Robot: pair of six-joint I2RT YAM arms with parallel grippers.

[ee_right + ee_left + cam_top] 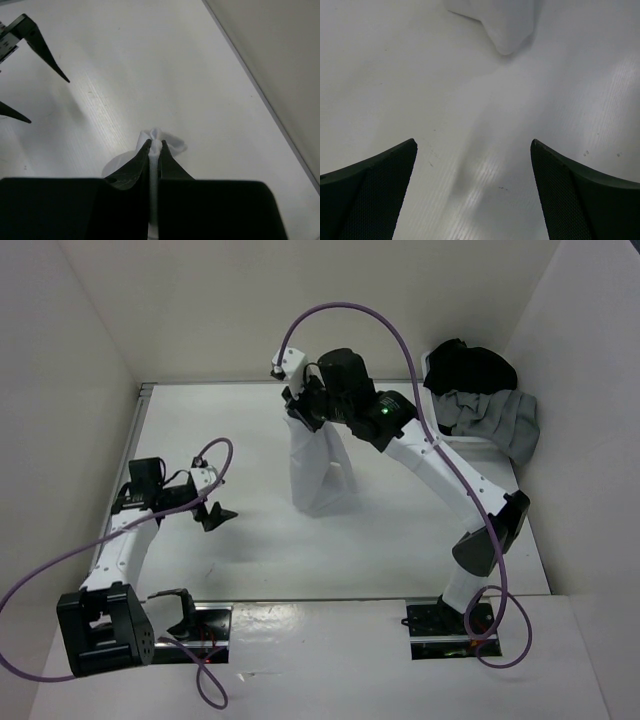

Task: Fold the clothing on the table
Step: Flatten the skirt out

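Observation:
The white clothing point(318, 472) hangs in a narrow drape from my right gripper point(300, 412), its lower end resting on the table point(400, 530). That gripper is shut on a pinch of the fabric; in the right wrist view the clothing point(167, 141) bunches out past the gripper point(155, 145). My left gripper point(214, 514) hovers low at the table's left, open, with only bare table between its fingers point(380, 185). In the left wrist view a corner of the clothing point(507, 30) lies ahead of it at the top.
A black garment point(468, 365) and a grey garment point(498, 420) are heaped in the far right corner. White walls close in the table on the left, back and right. A metal edge rail point(260, 90) runs along the far side.

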